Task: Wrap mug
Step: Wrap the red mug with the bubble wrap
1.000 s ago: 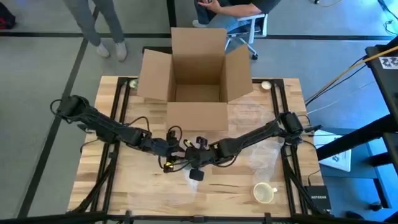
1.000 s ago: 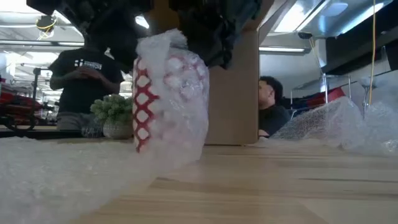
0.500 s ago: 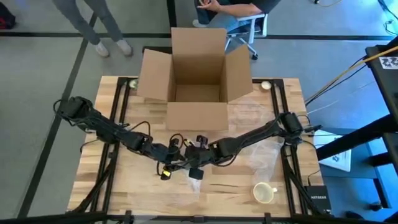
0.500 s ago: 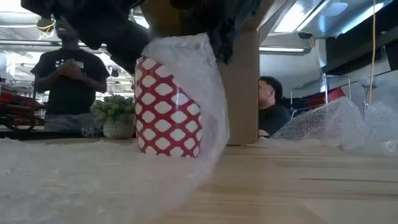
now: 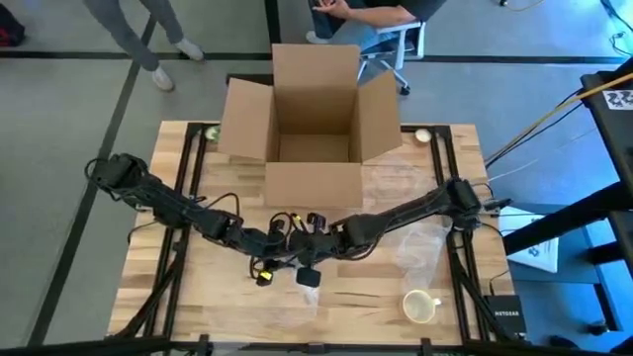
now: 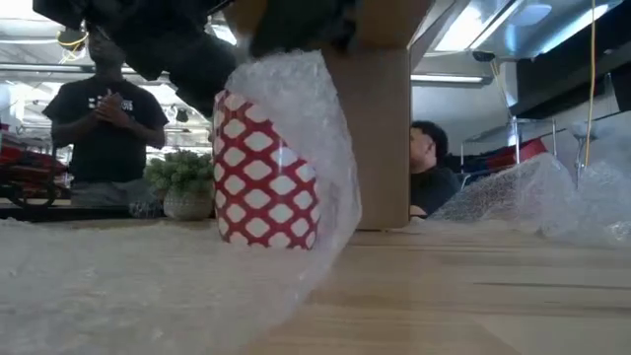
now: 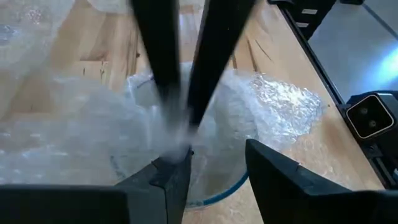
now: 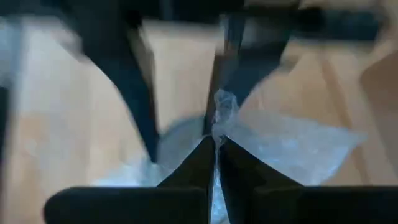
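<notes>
- Right gripper [image 8: 214,146] has its fingers pinched tight on a fold of bubble wrap [image 6: 296,128] above the mug [image 6: 264,170], at the middle of the table [image 5: 198,297].
- Left gripper [image 7: 214,165] stands with its fingers parted, a clear gap between them, low over the wrapped mug and just beside the right gripper.
- Upright on the wood, the red-and-white mug has its long axis vertical; wrap drapes over its top and one side, leaving the patterned front bare in the low view.
- Behind the two grippers the open cardboard box [image 5: 315,119] blocks the far edge.
- Bare wood lies open toward the near edge, where a second, white mug [image 5: 420,306] sits at the right corner beside loose wrap [image 5: 420,247].
</notes>
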